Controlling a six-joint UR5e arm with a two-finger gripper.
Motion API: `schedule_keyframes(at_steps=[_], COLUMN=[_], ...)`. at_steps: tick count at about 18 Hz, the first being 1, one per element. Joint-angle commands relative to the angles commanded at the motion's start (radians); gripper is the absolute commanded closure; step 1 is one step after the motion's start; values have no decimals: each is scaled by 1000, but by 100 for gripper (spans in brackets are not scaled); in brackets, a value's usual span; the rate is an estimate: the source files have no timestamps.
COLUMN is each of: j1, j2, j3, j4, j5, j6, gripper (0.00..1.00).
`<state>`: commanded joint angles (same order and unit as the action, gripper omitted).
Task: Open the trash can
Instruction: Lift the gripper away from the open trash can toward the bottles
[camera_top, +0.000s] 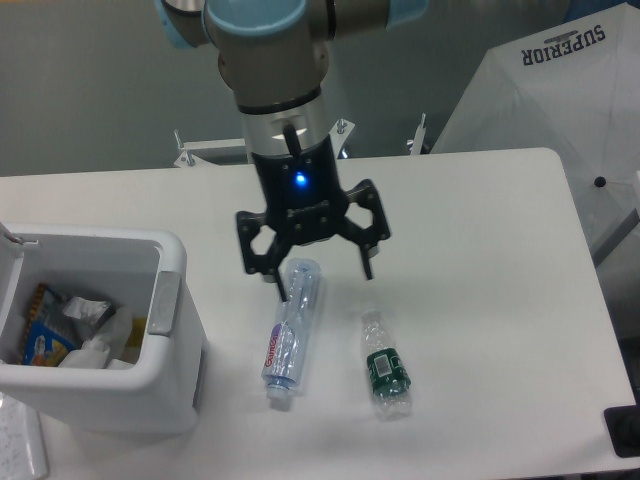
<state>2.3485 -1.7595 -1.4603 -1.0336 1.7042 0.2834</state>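
Two plastic bottles lie on the white surface (480, 300): a clear one with a purple label (290, 335) and a smaller one with a green label (386, 365). Above the first hangs the gripper (322, 282), its fingers (367, 262) spread wide and holding nothing. At the left edge stands the trash can (110, 385), lid already up, with wrappers and litter (70, 330) showing inside.

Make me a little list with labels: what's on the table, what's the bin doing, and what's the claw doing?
bin: trash can at left, lid open, rubbish visible inside
button: grey tab on the bin's rim
bottles: clear bottle with purple label and smaller bottle with green label, both lying on the white table
claw: claw open, above the purple-label bottle's end, holding nothing
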Motion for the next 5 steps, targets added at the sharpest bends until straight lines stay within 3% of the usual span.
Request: schedule_keyframes(at_steps=[2,5], j1=[20,57], j2=[9,29], j3=[-12,-32], j4=[-40,-43], j5=[3,3], j6=[81,157], gripper=[0,0])
